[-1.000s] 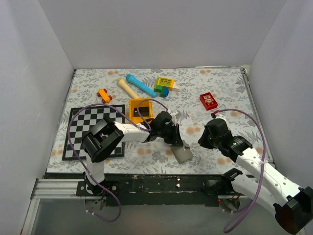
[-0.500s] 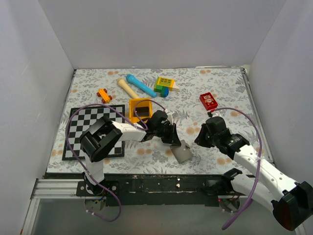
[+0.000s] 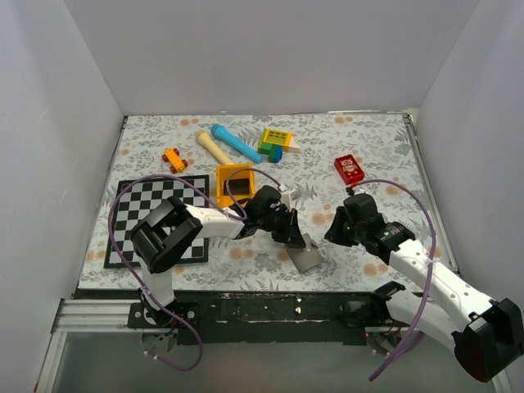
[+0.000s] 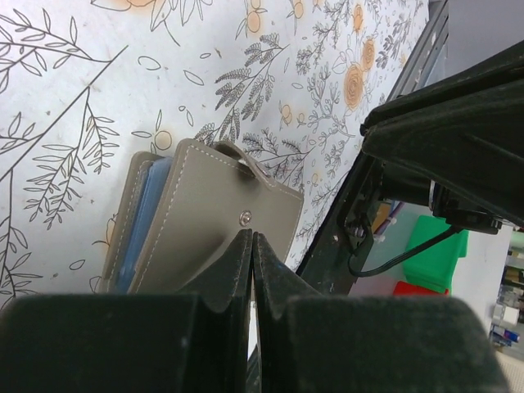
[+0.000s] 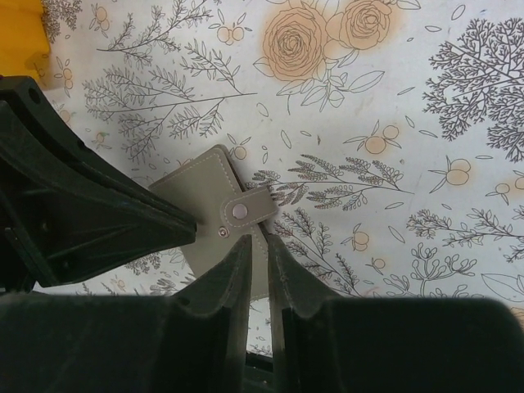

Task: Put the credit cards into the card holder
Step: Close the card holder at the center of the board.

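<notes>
The card holder (image 3: 307, 258) is a grey wallet lying folded near the table's front edge. In the left wrist view (image 4: 205, 221) its stud, tab and bluish pockets show. My left gripper (image 3: 295, 238) is shut, its tips (image 4: 252, 237) at the wallet's cover by the stud. My right gripper (image 3: 332, 232) hangs just right of the wallet; its fingers (image 5: 258, 243) stand a narrow slit apart with nothing seen between them, above the wallet's snap tab (image 5: 246, 209). A flat black card (image 3: 238, 187) lies in the orange tray (image 3: 221, 175).
A red block (image 3: 349, 169) lies at the right. A checkerboard (image 3: 139, 217) is at the left. A blue stick (image 3: 236, 142), a wooden stick (image 3: 212, 146), a yellow-green block (image 3: 276, 142) and an orange toy (image 3: 173, 158) lie at the back.
My right gripper has crept left and a little back, closer to the wallet. My left gripper has shifted slightly at the wallet's corner. The wallet stays in place.
</notes>
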Robot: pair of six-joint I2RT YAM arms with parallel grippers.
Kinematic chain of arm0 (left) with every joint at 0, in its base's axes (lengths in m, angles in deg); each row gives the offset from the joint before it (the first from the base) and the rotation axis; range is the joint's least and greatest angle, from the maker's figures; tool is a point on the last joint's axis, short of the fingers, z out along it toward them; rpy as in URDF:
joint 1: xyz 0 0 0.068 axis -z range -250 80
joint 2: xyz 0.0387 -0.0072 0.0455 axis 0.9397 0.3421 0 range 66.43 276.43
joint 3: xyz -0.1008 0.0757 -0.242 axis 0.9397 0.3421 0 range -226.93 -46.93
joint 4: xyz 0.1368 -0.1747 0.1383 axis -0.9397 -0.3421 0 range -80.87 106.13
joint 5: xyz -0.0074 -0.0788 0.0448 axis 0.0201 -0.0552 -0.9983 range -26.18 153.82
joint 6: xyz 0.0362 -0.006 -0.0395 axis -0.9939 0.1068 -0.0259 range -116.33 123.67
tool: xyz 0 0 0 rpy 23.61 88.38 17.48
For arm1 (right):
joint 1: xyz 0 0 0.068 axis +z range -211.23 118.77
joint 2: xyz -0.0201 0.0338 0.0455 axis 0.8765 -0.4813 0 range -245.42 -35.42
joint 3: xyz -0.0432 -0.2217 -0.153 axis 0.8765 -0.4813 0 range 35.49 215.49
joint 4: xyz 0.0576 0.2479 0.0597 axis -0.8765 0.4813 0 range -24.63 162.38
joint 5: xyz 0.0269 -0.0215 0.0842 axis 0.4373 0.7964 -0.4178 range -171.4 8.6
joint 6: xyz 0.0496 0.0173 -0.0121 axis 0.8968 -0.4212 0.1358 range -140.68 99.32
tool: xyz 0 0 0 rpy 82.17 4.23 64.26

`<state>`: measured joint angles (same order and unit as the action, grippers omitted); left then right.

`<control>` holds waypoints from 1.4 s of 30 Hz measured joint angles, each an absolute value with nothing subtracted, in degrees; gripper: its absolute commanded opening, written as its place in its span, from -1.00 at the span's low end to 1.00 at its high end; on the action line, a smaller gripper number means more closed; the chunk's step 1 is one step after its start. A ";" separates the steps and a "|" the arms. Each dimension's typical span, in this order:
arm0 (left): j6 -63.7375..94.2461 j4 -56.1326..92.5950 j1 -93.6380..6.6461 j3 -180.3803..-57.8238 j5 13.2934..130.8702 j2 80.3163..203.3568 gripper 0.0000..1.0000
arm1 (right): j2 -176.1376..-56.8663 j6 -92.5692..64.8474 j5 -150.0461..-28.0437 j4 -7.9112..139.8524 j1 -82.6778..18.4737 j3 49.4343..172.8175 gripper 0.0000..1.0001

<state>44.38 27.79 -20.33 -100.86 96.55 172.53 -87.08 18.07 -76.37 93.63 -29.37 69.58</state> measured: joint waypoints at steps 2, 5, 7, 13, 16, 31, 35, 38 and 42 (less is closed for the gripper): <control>44.36 27.83 -20.24 -100.84 96.64 172.84 -1.00 | -87.34 17.98 -76.80 93.47 -29.39 69.58 -0.53; 44.47 28.18 -20.09 -99.97 96.42 173.54 -1.00 | -87.36 17.72 -77.59 92.99 -29.44 69.58 -0.51; 44.82 28.27 -20.09 -98.90 96.14 174.00 -1.00 | -87.45 17.41 -78.57 92.20 -29.61 69.58 -0.51; 46.11 30.65 -20.11 -97.43 96.20 174.52 -1.00 | -89.81 16.58 -81.02 89.63 -30.05 69.42 -0.68; 46.66 31.70 -20.17 -97.43 96.60 175.25 -1.00 | -91.50 16.54 -82.07 88.53 -30.40 69.40 -0.79; 47.88 33.60 -20.28 -97.46 97.56 176.34 -1.00 | -99.34 15.71 -84.17 83.94 -31.27 68.59 -0.93; 48.16 34.00 -20.28 -97.46 97.71 176.53 -1.00 | -100.81 15.09 -85.61 82.74 -31.27 68.51 -0.94; 48.32 34.19 -20.28 -97.56 97.86 176.71 -1.00 | -101.27 14.96 -87.10 81.41 -31.27 67.92 -0.95; 48.36 34.21 -20.28 -97.63 97.95 176.80 -1.00 | -101.48 14.66 -89.63 80.31 -31.27 67.06 -0.96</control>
